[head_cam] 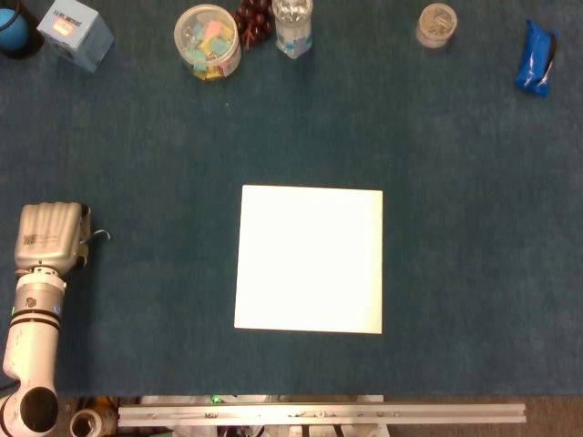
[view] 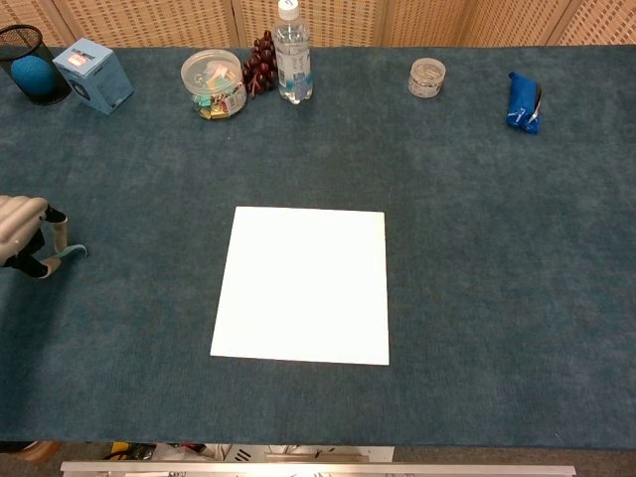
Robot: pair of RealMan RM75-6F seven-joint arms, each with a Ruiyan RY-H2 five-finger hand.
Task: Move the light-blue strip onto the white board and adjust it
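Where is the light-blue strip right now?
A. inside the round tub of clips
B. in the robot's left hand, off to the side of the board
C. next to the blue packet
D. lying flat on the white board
B: the left hand pinches the light-blue strip well left of the bare white board.

The head view looks straight down on the surface (head_cam: 455, 273) from high above, with the robot's near edge at the bottom of the picture. The chest view sits lower and looks forward and downward at a slant, so a wicker wall shows behind the far edge. Both views share the white board (head_cam: 310, 259) (view: 303, 285) and the far row with the water bottle (head_cam: 293, 25) (view: 292, 62).
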